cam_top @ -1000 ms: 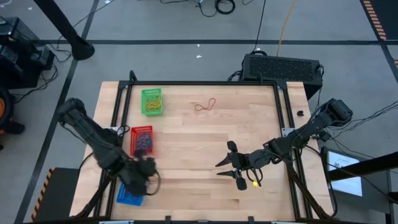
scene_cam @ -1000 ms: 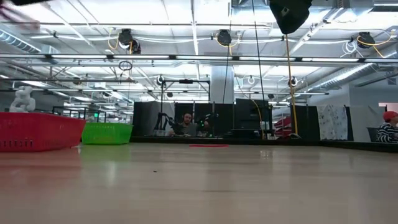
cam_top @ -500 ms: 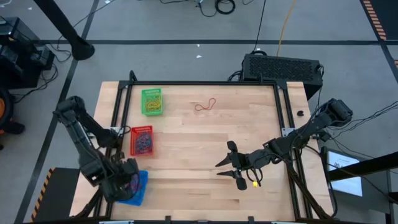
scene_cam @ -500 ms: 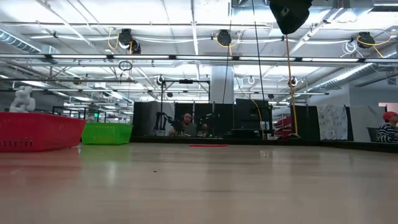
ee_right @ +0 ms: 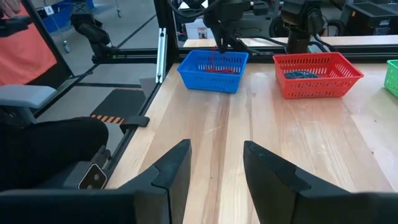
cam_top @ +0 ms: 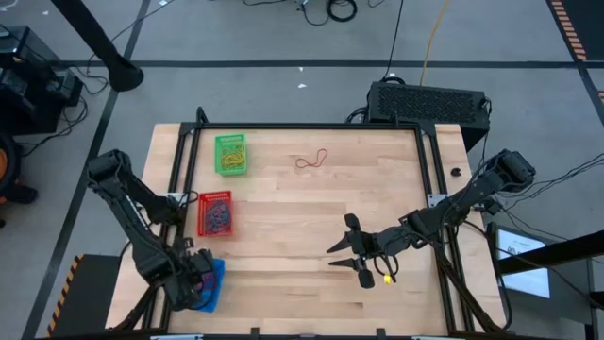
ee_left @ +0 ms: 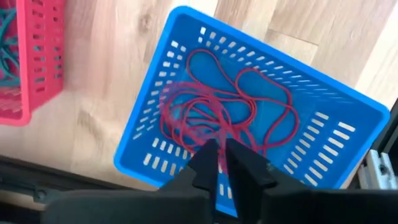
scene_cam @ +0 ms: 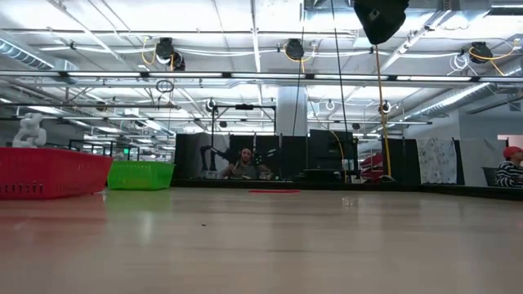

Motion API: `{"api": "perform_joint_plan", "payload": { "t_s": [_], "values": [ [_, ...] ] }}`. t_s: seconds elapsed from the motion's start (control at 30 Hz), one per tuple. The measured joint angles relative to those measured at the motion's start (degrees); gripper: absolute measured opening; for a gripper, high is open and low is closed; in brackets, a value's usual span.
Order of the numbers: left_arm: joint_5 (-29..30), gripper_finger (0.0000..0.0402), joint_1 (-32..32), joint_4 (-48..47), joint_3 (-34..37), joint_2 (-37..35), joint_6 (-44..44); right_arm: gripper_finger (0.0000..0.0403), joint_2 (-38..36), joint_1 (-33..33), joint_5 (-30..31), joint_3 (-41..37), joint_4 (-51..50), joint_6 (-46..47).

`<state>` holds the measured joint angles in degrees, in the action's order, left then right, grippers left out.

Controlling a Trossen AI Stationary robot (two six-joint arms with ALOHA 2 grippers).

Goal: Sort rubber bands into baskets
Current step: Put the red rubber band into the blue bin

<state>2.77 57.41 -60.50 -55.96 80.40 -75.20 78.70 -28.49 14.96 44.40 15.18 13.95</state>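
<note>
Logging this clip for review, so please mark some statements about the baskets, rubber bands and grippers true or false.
1. The blue basket holds red rubber bands. True.
2. The left gripper is over the green basket. False: it hangs over the blue basket; the green basket sits at the table's far side.
3. A red rubber band lies loose on the table. True.
4. The right gripper grips a rubber band. False: its fingers stand open and empty.
5. The red basket stands between the green and blue ones. True.

left gripper now over blue basket
</note>
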Motion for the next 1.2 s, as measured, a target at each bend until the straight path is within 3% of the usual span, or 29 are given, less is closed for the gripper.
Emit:
{"api": "perform_joint_plan", "payload": {
  "t_s": [0.23, 0.47, 0.77, 0.9, 1.07, 1.2],
  "values": [
    [-1.14, 0.0101, -0.25, -0.53, 0.02, 0.00, 1.08, 0.0139, 0.00, 0.04, 0.00, 0.00, -0.04, -0.26],
    [0.49, 0.0118, -3.28, -3.01, 0.03, -0.09, 6.72, 0.0139, 0.00, 1.35, 1.70, 0.00, -0.39, -1.15],
    [10.85, 0.0118, -12.14, -0.67, 0.03, -0.22, 26.58, 0.0139, 0.00, 8.16, 0.92, 0.00, -3.12, -1.57],
    [16.04, 0.0118, -17.52, 3.67, 0.03, -0.22, 37.99, 0.0139, 0.00, 12.48, -3.57, 0.00, -4.49, -1.59],
    [21.26, 0.0118, -27.87, 13.29, 0.03, -0.22, 53.43, 0.0139, 0.00, 16.36, -4.92, 0.00, -5.57, -1.59],
    [19.75, 0.0118, -39.00, 26.91, 0.85, -0.22, 66.84, 0.0139, 0.00, 17.75, -4.93, 0.00, -6.62, -2.10]
  ]
}}
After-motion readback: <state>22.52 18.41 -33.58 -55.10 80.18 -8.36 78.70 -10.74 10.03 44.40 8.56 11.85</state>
